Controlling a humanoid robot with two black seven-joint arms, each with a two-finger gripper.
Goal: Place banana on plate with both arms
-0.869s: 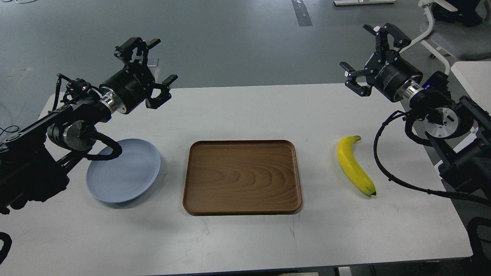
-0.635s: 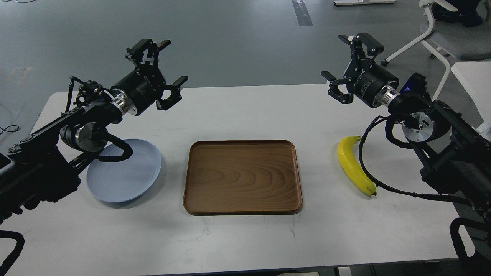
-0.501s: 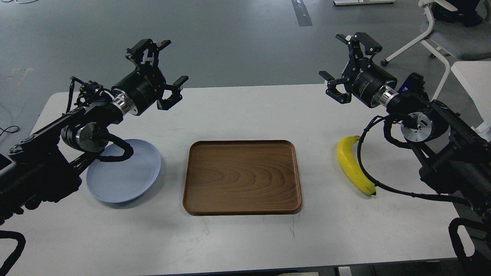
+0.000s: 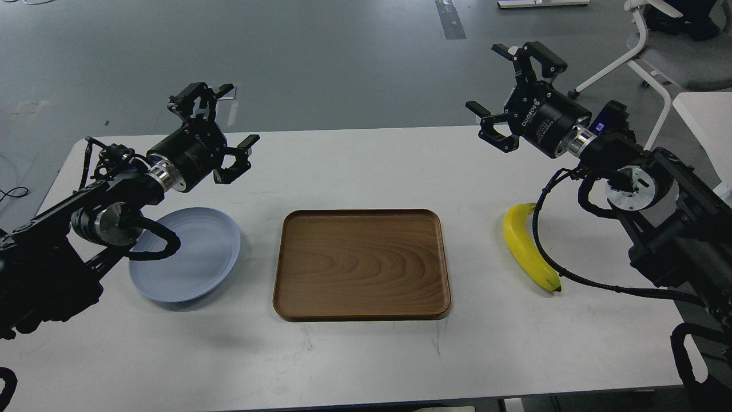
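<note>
A: Desk surface, near to far?
B: White desk (image 4: pixel 366 355). Wooden tray (image 4: pixel 361 263) at centre; plate (image 4: pixel 191 257) toward the left edge, banana (image 4: pixel 525 246) toward the right edge, flat on the desk.
A: Claws?
B: Left gripper (image 4: pixel 220 129) and right gripper (image 4: pixel 509 86) both spread apart, holding nothing, above the far edge.
A: Room?
B: Grey floor (image 4: pixel 343 57); white chair (image 4: pixel 657 51) beyond the far right corner.

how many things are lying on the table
3: the plate at left, the wooden tray in the middle, the banana at right. None looks hidden.
</note>
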